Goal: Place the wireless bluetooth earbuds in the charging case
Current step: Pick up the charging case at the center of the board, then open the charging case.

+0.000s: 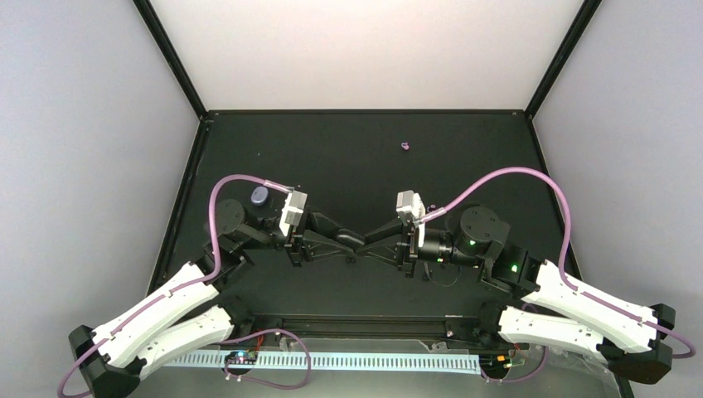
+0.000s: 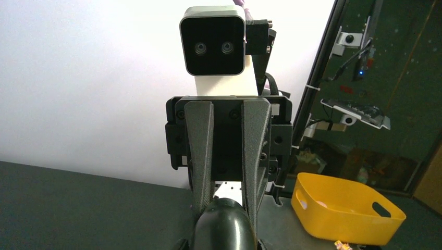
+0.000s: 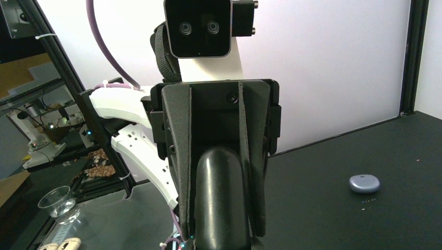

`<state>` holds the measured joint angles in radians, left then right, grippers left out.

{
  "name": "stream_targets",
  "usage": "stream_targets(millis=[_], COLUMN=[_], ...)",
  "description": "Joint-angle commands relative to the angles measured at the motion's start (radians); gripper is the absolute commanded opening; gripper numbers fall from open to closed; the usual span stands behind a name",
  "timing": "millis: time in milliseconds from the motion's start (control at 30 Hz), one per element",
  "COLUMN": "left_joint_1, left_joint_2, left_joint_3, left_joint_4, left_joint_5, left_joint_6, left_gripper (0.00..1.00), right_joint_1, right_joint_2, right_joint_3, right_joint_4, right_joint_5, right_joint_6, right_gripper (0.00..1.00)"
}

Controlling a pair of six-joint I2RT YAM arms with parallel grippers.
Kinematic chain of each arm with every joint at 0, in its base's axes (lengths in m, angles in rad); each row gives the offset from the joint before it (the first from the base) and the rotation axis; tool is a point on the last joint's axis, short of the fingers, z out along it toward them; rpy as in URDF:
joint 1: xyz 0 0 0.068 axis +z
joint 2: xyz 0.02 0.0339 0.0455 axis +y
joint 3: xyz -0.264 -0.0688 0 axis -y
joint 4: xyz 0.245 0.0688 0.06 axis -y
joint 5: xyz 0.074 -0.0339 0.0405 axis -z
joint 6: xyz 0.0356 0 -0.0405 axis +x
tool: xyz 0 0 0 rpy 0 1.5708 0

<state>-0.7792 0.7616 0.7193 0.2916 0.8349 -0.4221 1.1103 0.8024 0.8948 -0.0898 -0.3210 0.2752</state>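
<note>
- The jaws of the left gripper (image 1: 355, 240) and of the right gripper (image 1: 370, 235) point at each other over the middle of the bench (image 1: 348, 157), tips almost meeting, each raised off the surface.
- In each wrist view the other arm's fingers stand close together, narrowing toward a dark, glossy, rounded shape at the bottom of the picture. I cannot tell what that shape is.
- I cannot tell whether either pair of jaws is shut, slightly parted, or gripping something.
- The charging case (image 1: 259, 196) lies closed on the bench to the left rear, just beside the left arm's wrist and under the curve of its purple cable (image 1: 240, 179). The right wrist view shows it flat on the dark surface, well apart from the fingers.
- One earbud (image 1: 404, 146), a tiny purple speck, lies on the bench toward the rear, right of centre, well apart from the case and both grippers.
- A yellow tub (image 2: 333, 219) shows in the left wrist view, beyond the bench.
</note>
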Motion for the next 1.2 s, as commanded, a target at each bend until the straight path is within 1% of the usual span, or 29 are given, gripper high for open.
stream_targets(millis=[0, 100, 167, 267, 433, 500, 533, 567, 667, 733, 833, 900, 967, 1167], left_joint_1=[-0.003, -0.004, -0.005, -0.005, -0.005, -0.005, -0.005, -0.005, -0.005, -0.005, -0.005, -0.005, -0.006, -0.011], left_joint_2=[0.01, 0.011, 0.01, 0.01, 0.005, 0.004, 0.003, 0.0, -0.016, -0.028, -0.034, -0.035, -0.035, -0.046], left_joint_3=[0.004, 0.004, 0.004, 0.004, 0.006, 0.006, 0.005, 0.006, 0.005, 0.003, 0.003, 0.003, 0.003, -0.004], left_joint_4=[0.025, 0.024, 0.023, 0.022, 0.024, 0.022, 0.021, 0.018, -0.002, -0.007, -0.008, -0.012, -0.016, -0.026], left_joint_5=[0.014, 0.013, 0.016, 0.016, 0.015, 0.013, 0.012, 0.007, -0.021, -0.046, -0.052, -0.048, -0.045, -0.043], left_joint_6=[0.005, 0.006, 0.006, 0.008, 0.014, 0.019, 0.025, 0.033, 0.07, 0.097, 0.125, 0.13, 0.134, 0.142], left_gripper=[0.35, 0.35, 0.32, 0.26, 0.12, 0.08, 0.05, 0.02, 0.02, 0.02, 0.02, 0.02, 0.02, 0.02], right_joint_1=[-0.003, -0.003, -0.003, -0.003, -0.003, -0.003, -0.003, -0.003, -0.002, -0.003, -0.003, -0.003, -0.003, -0.003], right_joint_2=[-0.008, -0.009, -0.008, -0.009, -0.009, -0.009, -0.011, -0.012, -0.021, -0.026, -0.027, -0.024, -0.018, 0.008], right_joint_3=[-0.003, -0.003, -0.003, -0.003, -0.002, 0.002, 0.007, 0.011, 0.037, 0.051, 0.063, 0.064, 0.063, 0.066], right_joint_4=[0.031, 0.031, 0.03, 0.029, 0.024, 0.018, 0.011, 0.003, -0.039, -0.055, -0.056, -0.049, -0.041, -0.044], right_joint_5=[0.008, 0.01, 0.01, 0.01, 0.009, 0.008, 0.01, 0.018, 0.066, 0.092, 0.115, 0.127, 0.148, 0.207], right_joint_6=[0.005, 0.003, 0.002, 0.002, 0.0, 0.0, -0.001, -0.002, -0.012, -0.015, -0.009, 0.0, 0.008, 0.027], right_gripper=[0.01, 0.01, 0.01, 0.01, 0.01, 0.03, 0.06, 0.13, 0.35, 0.47, 0.58, 0.63, 0.65, 0.65])
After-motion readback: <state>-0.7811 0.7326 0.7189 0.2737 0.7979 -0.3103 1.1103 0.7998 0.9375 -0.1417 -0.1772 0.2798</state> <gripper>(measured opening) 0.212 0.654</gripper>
